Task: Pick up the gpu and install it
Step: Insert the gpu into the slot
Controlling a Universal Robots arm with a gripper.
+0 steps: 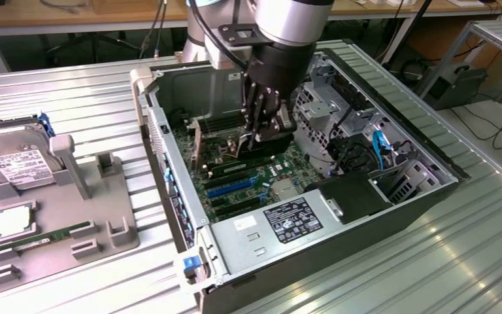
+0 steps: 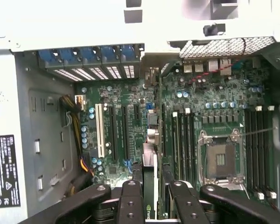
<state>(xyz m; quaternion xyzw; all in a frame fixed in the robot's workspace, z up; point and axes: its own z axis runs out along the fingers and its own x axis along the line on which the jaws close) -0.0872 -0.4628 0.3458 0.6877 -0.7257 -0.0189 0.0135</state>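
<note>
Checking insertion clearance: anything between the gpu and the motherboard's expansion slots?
Nothing visible. The gripper holds the gpu edge-on above the motherboard, by the expansion slots; the yellow cables lie aside, near the case wall.

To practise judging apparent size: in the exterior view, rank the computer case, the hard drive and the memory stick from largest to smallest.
1. computer case
2. hard drive
3. memory stick
The differences are plain.

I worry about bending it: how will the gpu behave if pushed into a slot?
Probably stiff: the gpu stands straight, edge-on, in the gripper. Thin, so it may tilt sideways under pressure. Likely light for its length.
</note>
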